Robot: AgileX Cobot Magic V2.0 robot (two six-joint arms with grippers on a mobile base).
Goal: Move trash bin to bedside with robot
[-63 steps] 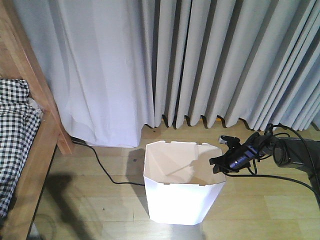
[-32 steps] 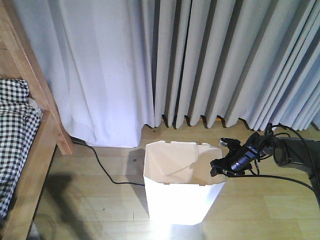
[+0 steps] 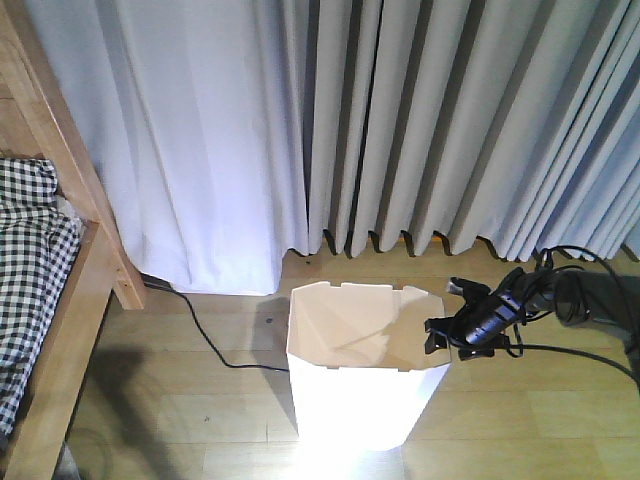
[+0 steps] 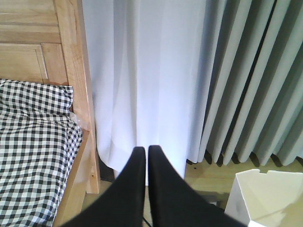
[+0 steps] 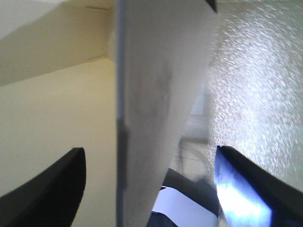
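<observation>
The white trash bin stands on the wooden floor in front of the curtains, cream inside. My right gripper is at the bin's right rim, on the slim black arm. In the right wrist view my right gripper is open, and the bin's thin wall runs between the two fingers with gaps on both sides. The bed frame with its checked cover is at the far left. My left gripper is shut and empty, held in the air facing the curtains; the bin's corner shows at lower right.
Grey and white curtains hang to the floor behind the bin. A black cable runs across the floor from the bed's post toward the bin. Bare floor lies between the bin and the bed frame.
My right gripper has drawn slightly right at the bin's right rim. The bin has stayed in place.
</observation>
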